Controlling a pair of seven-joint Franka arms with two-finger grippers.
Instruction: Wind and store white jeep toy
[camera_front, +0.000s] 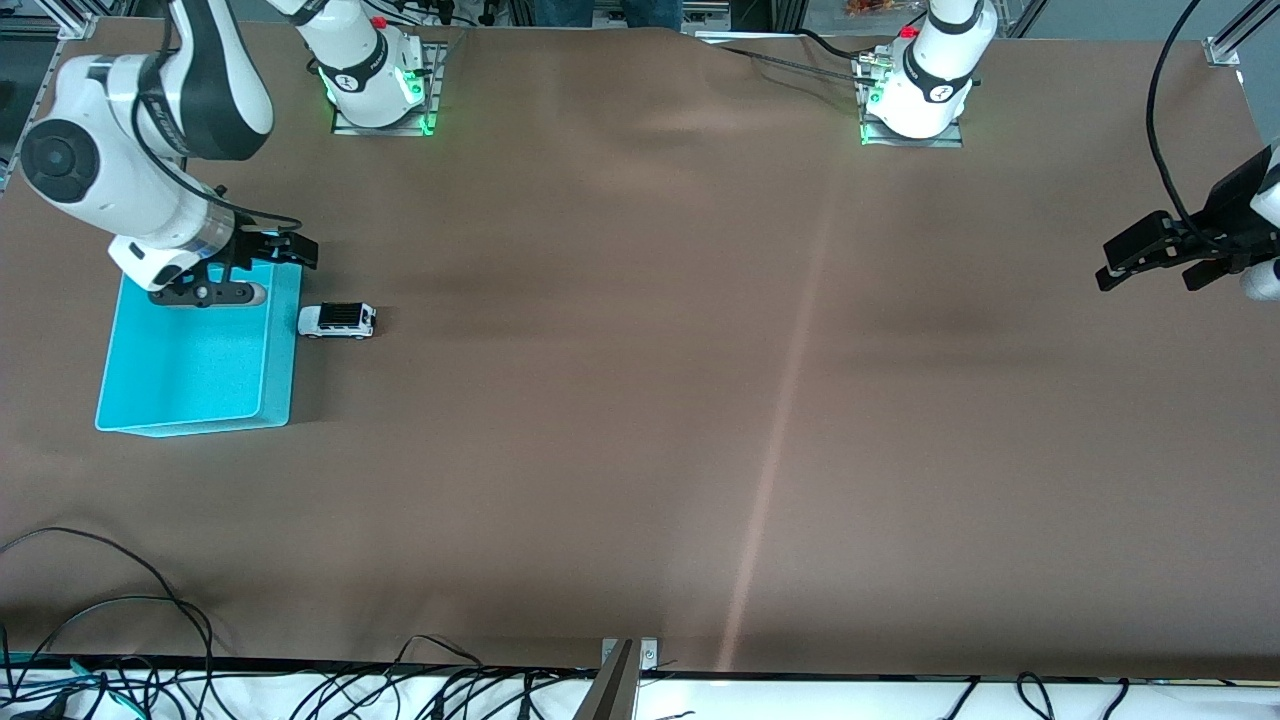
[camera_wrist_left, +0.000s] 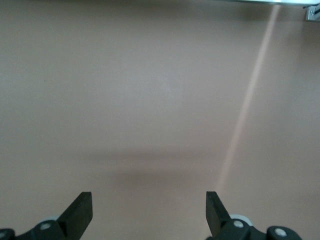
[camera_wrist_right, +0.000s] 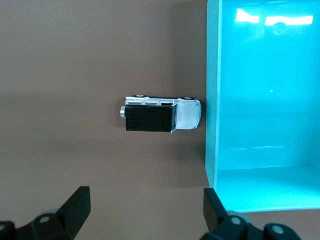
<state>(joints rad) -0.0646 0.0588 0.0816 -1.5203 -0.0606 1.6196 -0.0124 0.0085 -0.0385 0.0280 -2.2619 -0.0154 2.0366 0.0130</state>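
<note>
A: Although the white jeep toy (camera_front: 337, 320) is small, it shows plainly in the left part of the front view, on its wheels on the brown worktop (camera_front: 640, 400). Where is it relative to the bin?

B: Just beside the cyan bin (camera_front: 200, 360), on the side toward the left arm's end of the worktop, level with the bin's upper half in the frame. In the right wrist view the jeep (camera_wrist_right: 161, 114) sits in the middle of the frame with its white nose almost at the bin's wall (camera_wrist_right: 212, 100); I cannot tell whether they touch.

A: And the right gripper (camera_front: 225, 270)?

B: It hangs at the upper left of the front view, over the bin's edge farthest from the camera. Its fingers (camera_wrist_right: 75, 207) are spread apart with nothing between them; they appear along the bottom of the right wrist view, with only bare worktop showing in the gap.

A: Is the bin holding anything?

B: Its visible floor looks bare and glossy, with bright reflections.

A: What about the left gripper (camera_front: 1150, 262)?

B: It waits at the right edge of the front view, over bare worktop, well apart from the jeep. Its fingers (camera_wrist_left: 80, 210) are also spread wide and hold nothing; the left wrist view shows only brown surface crossed by a pale streak of light (camera_wrist_left: 247, 105).
</note>
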